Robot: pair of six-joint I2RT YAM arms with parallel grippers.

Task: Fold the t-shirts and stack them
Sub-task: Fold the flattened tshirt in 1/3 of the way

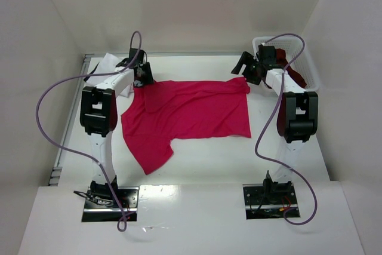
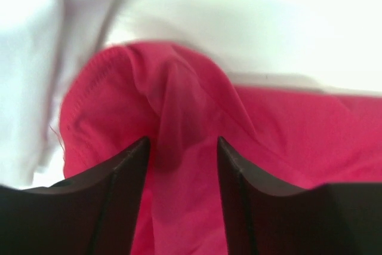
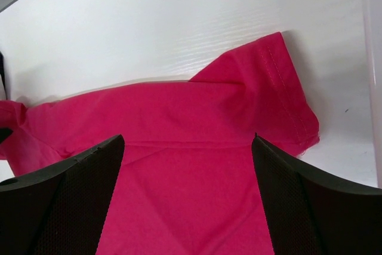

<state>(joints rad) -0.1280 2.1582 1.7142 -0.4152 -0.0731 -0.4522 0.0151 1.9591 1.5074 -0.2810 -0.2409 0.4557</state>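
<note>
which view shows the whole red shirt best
The top external view: it alone shows the entire red t-shirt spread on the table, between both arms. The left wrist view shows only a bunched sleeve fold between its fingers; the right wrist view shows only a hem corner and part of the body.

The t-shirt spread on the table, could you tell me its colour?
Bright crimson red t-shirt; clearest in the top external view.

A lab test cell rather than a home: plain white panels [image 1: 197,4] walling in a white tabletop [image 1: 203,159], two robot arms bolted on metal base plates [image 1: 110,200] at its near edge, purple cables [image 1: 45,117] looping loose
</note>
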